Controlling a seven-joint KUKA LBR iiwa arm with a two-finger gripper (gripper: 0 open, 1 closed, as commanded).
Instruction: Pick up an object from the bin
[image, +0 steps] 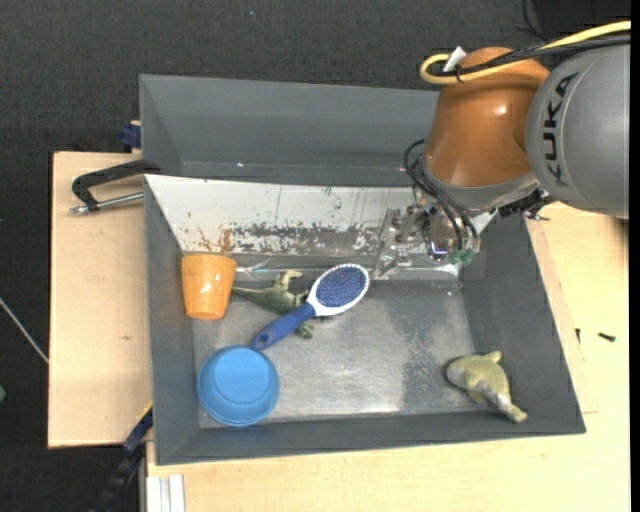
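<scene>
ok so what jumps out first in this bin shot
The arm's big orange cover at the upper right catches the eye first, with the end effector below it near the back wall of the bin. Next come the bright things: an orange cup at the left, a blue bowl at the front left and a blue hairbrush in the middle. A drab toy elephant lies alone at the front right.

Cup (207, 285) left of brush (320, 300) — bowl (238, 385) before both.
</scene>
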